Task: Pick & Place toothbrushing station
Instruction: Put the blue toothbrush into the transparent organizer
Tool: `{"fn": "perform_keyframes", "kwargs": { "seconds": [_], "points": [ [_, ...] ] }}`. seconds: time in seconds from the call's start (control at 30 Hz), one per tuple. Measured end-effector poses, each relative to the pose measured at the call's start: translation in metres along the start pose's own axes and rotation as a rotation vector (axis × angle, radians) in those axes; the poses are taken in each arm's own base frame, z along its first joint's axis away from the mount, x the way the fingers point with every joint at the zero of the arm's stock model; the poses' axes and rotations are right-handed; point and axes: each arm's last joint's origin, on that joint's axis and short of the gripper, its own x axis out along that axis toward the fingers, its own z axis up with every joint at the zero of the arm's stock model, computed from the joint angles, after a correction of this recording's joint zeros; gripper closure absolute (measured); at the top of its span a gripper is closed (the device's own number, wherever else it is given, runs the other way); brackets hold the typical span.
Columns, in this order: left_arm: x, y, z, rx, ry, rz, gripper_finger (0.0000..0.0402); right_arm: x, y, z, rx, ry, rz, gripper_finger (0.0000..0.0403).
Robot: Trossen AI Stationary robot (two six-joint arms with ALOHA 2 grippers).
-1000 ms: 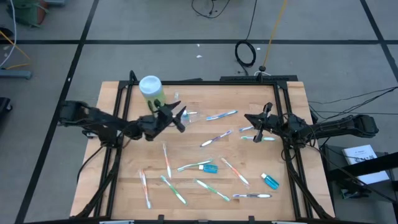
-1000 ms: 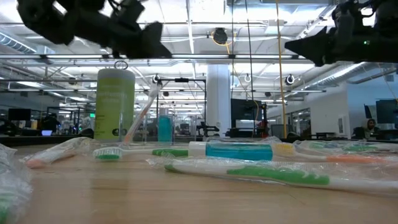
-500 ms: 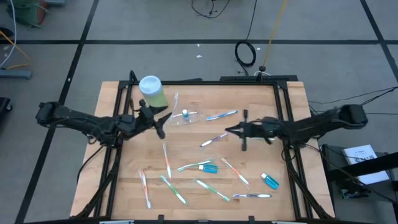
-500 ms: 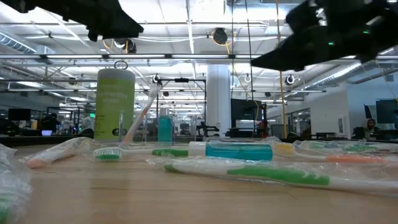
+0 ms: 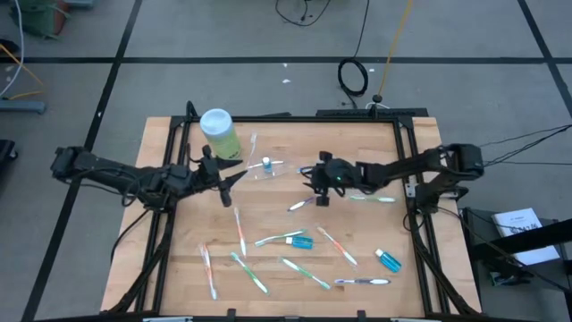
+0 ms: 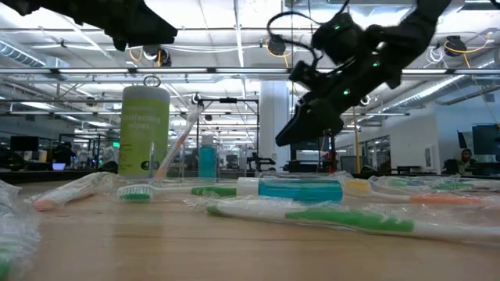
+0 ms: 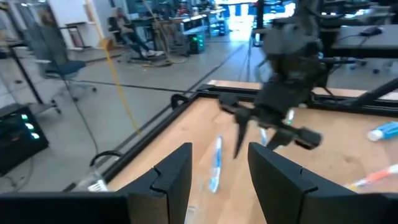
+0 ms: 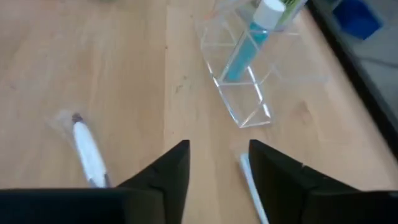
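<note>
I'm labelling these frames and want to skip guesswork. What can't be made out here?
- High view: print on the toothbrushes is too small to read.
- Right wrist view: the toothbrush is cut off behind the right gripper.
- Low view: the left gripper is cut by the top edge.

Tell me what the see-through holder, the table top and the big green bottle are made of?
The holder looks like clear hard plastic: you see the wood and a blue tube through its shiny, sharp-edged walls. The table top looks like pale wood, with plank lines and grain. The green bottle seems matte plastic with a white cap, though that is only a guess.
</note>
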Motion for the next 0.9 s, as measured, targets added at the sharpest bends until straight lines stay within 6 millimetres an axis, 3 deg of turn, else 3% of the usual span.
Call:
{"fn": "perform_keyframes", "kwargs": {
  "seconds": [0.1,0.37,0.67,0.9],
  "points": [
    [0.002,0.003,0.0,-0.018,-0.001,-0.006,0.0238,0.009,-0.013,-0.005,0.016,0.117,-0.013,0.0222],
    [0.009,0.018,0.004,-0.043,-0.036,0.051,0.0238,0.028,-0.043,-0.023,0.048,0.212,-0.071,0.0221],
    [0.014,0.029,0.003,-0.135,-0.028,0.024,0.0238,0.043,-0.05,-0.035,0.012,0.162,0.018,0.0222],
    [0.015,0.028,0.001,-0.137,-0.004,0.006,0.0238,0.042,-0.057,-0.041,0.005,0.194,0.079,0.0231]
  ]
}}
